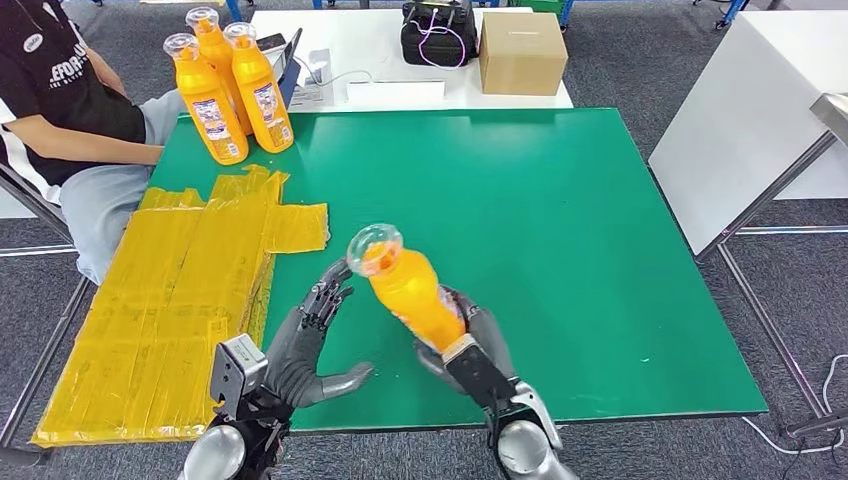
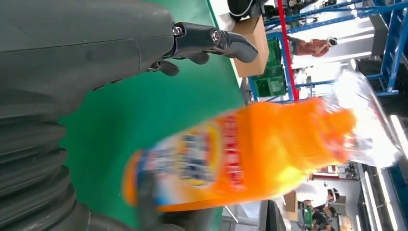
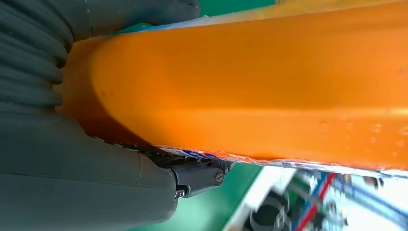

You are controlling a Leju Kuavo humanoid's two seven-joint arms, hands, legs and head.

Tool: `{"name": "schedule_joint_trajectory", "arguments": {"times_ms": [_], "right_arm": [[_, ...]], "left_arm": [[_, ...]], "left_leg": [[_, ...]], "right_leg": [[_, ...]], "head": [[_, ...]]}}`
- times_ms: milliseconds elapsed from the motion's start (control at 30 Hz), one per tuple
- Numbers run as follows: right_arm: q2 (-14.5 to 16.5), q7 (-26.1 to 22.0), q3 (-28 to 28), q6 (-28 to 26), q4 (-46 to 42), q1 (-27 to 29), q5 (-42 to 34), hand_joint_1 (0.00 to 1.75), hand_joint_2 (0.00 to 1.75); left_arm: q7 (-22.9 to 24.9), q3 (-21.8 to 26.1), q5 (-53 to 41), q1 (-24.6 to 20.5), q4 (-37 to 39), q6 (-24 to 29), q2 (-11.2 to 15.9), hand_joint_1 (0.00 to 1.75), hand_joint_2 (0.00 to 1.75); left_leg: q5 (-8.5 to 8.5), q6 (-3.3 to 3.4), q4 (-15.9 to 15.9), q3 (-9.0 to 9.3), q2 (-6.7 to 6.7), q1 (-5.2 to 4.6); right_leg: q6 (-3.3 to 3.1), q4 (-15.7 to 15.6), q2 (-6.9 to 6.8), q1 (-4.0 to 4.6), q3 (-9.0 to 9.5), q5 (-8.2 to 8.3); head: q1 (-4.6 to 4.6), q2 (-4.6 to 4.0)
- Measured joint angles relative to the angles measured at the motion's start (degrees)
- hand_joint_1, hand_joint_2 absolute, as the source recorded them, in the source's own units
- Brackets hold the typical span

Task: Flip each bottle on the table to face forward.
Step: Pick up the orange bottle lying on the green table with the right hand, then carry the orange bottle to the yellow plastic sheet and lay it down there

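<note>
My right hand (image 1: 470,345) grips the orange bottle (image 1: 410,290) above the green table (image 1: 560,230), cap tilted toward eleven o'clock. My left hand (image 1: 310,345) waits at nine o'clock, fingers spread, holding nothing.

orange bottle (image 1: 412,290) with clear cap, multicoloured label; three matching orange bottles (image 1: 230,85) at the far left corner of the green table (image 1: 560,230); yellow sheets (image 1: 170,310) along its left edge; grey hands; brown box (image 1: 522,52).
</note>
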Motion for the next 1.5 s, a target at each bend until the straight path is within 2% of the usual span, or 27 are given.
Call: {"name": "schedule_joint_trajectory", "arguments": {"times_ms": [400, 767, 933, 1067, 1500], "right_arm": [[3.3, -2.1, 8.3, 1.2, 9.7, -2.8, -2.2, 1.75, 1.75], [3.7, -2.8, 12.4, 0.7, 11.4, -4.5, -2.8, 1.75, 1.75], [3.7, -2.8, 13.5, -0.1, 11.4, -4.8, -2.9, 1.75, 1.75], [3.7, -2.7, 14.1, -0.5, 11.3, -4.9, -3.0, 1.75, 1.75], [3.5, -2.6, 14.9, -1.6, 11.3, -5.4, -3.9, 1.75, 1.75]], "left_arm": [[0.0, -0.9, 1.6, -2.4, 1.8, 0.4, 0.1, 0.00, 1.75], [0.1, -1.3, 1.5, -3.4, 3.7, 1.5, 0.1, 0.00, 1.75], [0.5, -1.4, 2.0, -3.8, 5.1, 2.7, 0.1, 0.10, 1.75], [0.3, -1.4, 2.9, -3.9, 5.8, 3.2, 0.1, 1.75, 1.75], [-0.7, -1.1, 6.1, -4.3, 5.9, 5.3, 0.0, 1.75, 1.75]], "left_leg": [[0.00, 0.00, 0.0, -0.06, 0.00, -0.01], [0.00, 0.00, 0.0, -0.09, 0.00, -0.01], [0.00, 0.00, 0.0, -0.09, 0.00, -0.01], [0.00, 0.00, 0.0, -0.09, 0.01, -0.01], [0.00, 0.00, 0.0, -0.10, 0.00, -0.01]], "right_leg": [[0.00, 0.0, 0.00, -0.01, -0.06, 0.00], [0.00, 0.0, 0.00, -0.01, -0.08, 0.00], [0.00, 0.0, 0.00, -0.01, -0.09, 0.01], [0.00, 0.0, 0.00, -0.01, -0.09, 0.00], [0.00, 0.0, 0.00, -0.01, -0.09, 0.00]], "head": [[0.01, 0.00], [0.02, 0.00], [0.01, 0.00], [0.01, 0.00], [0.01, 0.00]]}}
